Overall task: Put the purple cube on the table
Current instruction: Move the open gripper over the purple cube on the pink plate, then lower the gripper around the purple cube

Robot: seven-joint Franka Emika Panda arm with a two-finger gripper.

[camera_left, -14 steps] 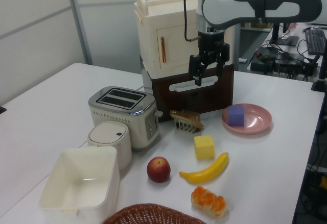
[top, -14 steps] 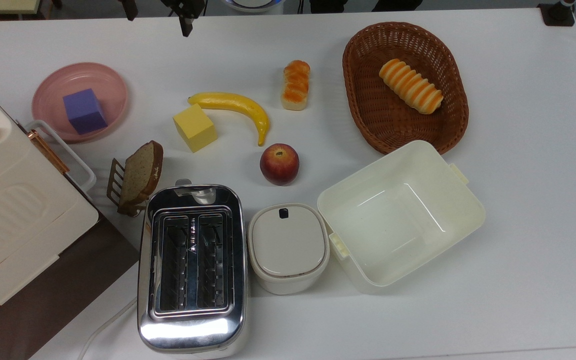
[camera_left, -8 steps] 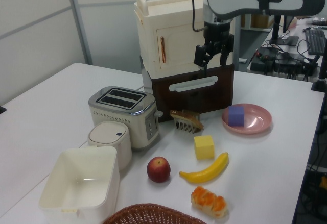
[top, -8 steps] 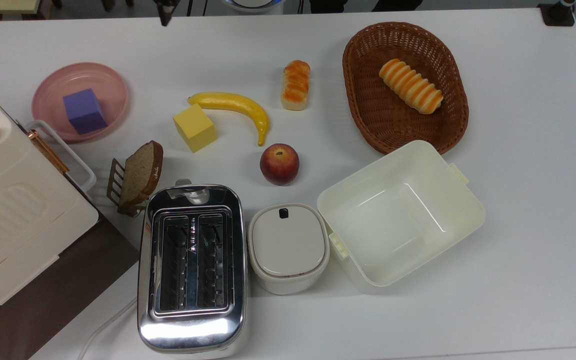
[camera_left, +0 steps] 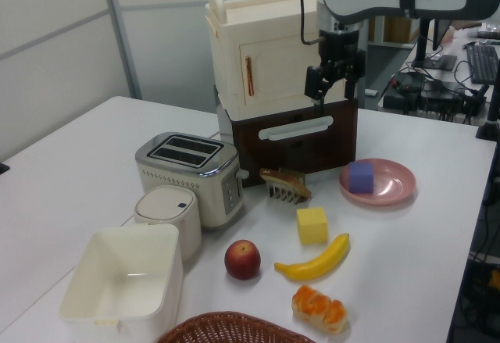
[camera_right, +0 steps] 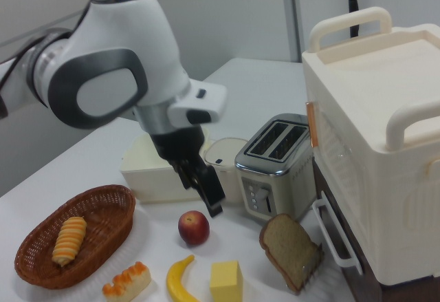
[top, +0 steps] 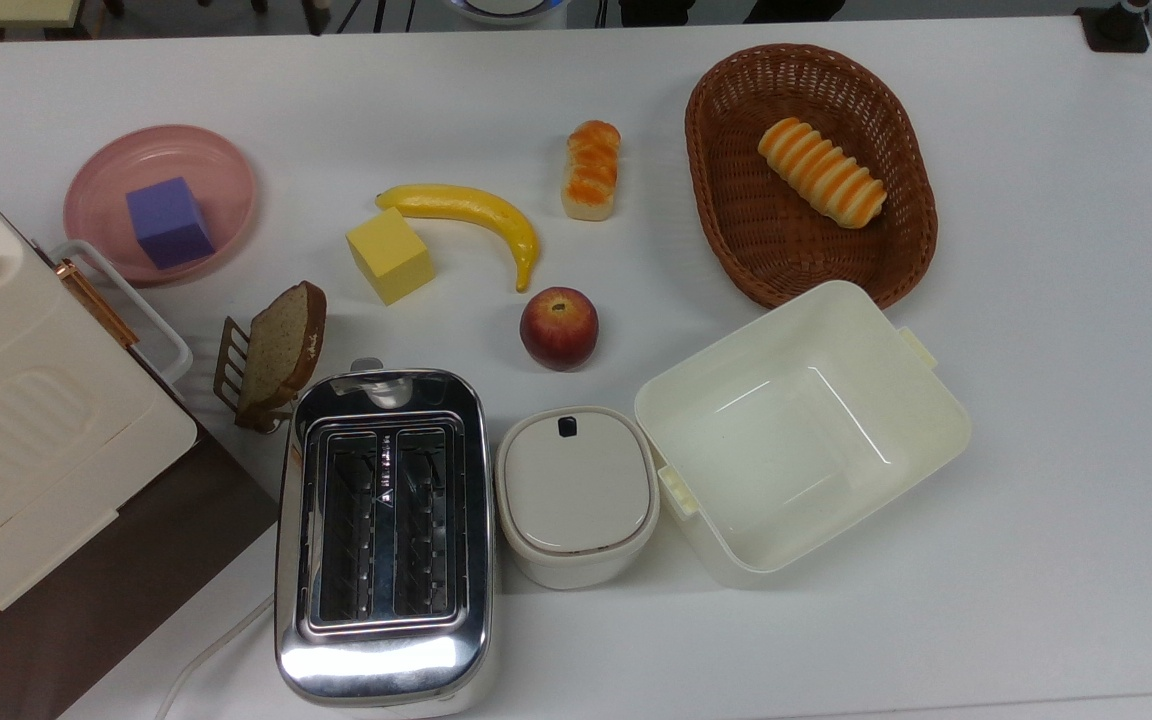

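The purple cube (top: 170,222) rests inside the pink round plate (top: 226,165) at the top view's left, on the white table (top: 1036,420). In the left view the purple cube (camera_left: 361,177) sits in the plate (camera_left: 397,180) at the right. My gripper (camera_left: 329,93) hangs high above the table, up and to the left of the plate in the left view. It is open, and nothing is between its fingers. In the right view the gripper (camera_right: 208,195) points down beneath the white arm.
A yellow cube (top: 389,255), a banana (top: 476,210), an apple (top: 559,328) and a bread roll (top: 592,170) lie mid-table. A toaster (top: 383,530), a bread slice on a rack (top: 276,350), a lidded pot (top: 576,495), an open white box (top: 801,430), a basket (top: 726,230) and a cream cabinet (camera_left: 258,54) stand around them.
My gripper has risen and shifted toward the left view's right, closer to above the plate. In the top view it has slid out past the top edge. The cube has not moved.
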